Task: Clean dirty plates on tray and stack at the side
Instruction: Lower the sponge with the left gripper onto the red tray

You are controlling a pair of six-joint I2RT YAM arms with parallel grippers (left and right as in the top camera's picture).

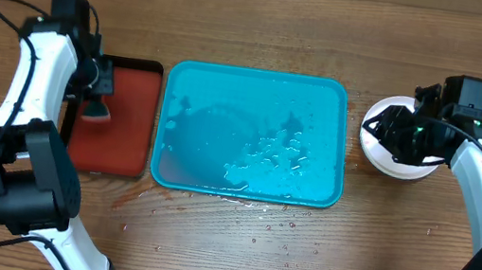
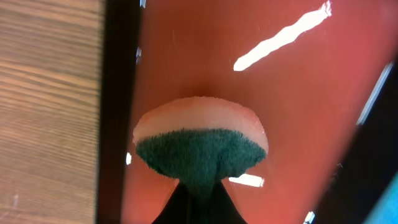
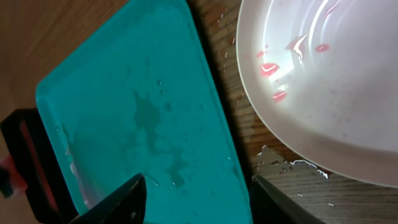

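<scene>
right gripper (image 3: 198, 185), jaws parted and empty over the white plate (image 3: 323, 81) sitting just right of the blue tray (image 3: 143, 106), should rise straight up clear of its rim, while the left gripper (image 2: 194, 204) pinches the sponge (image 2: 199, 149) above the red tray (image 2: 298, 93).

On my left wrist feed, the left gripper (image 2: 198, 200) has its dark fingers (image 2: 180, 210) pinched tight on a rounded two-layer sponge (image 2: 200, 146), pale pink foam on the far side and dark green scouring pad nearer the camera. Behind it lies a glossy red plastic tray (image 2: 205, 56) with bright glare streaks. Its black rim (image 2: 118, 112) borders the brown wooden table (image 2: 50, 112) on the left. I can't tell whether the sponge touches the tray.
</scene>
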